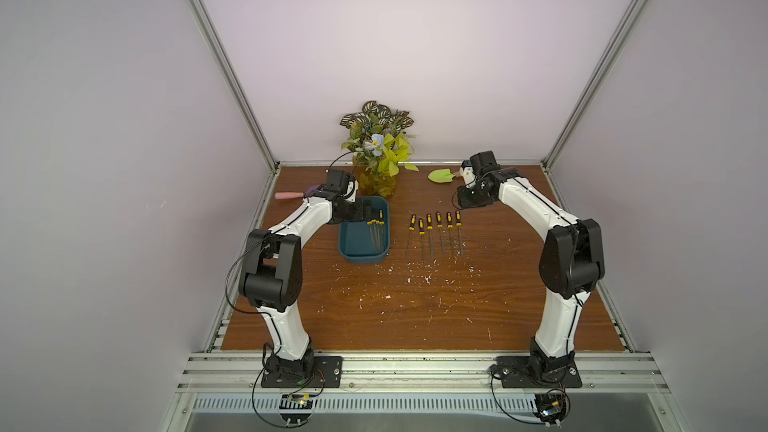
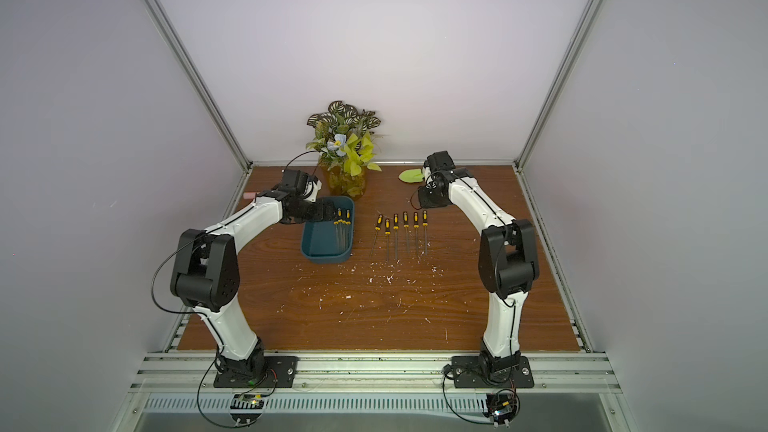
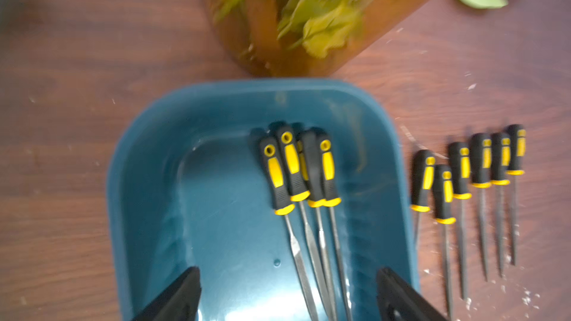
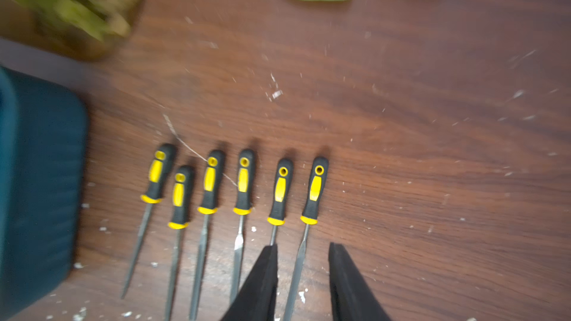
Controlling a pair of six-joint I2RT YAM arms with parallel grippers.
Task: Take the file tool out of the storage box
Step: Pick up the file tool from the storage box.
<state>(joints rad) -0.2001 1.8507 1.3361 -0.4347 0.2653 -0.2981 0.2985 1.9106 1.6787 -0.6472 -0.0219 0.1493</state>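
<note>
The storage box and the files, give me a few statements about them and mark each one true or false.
1. Six files lie in a row on the table, outside the storage box. True.
2. The storage box is empty. False: several files still lie in it.
3. The left gripper is clamped on a file. False: its jaws stand wide open over the box, with nothing between them.
4. The vase stands close to the far end of the storage box. True.
5. The green trowel lies inside the box. False: it lies on the table near the back edge.
</note>
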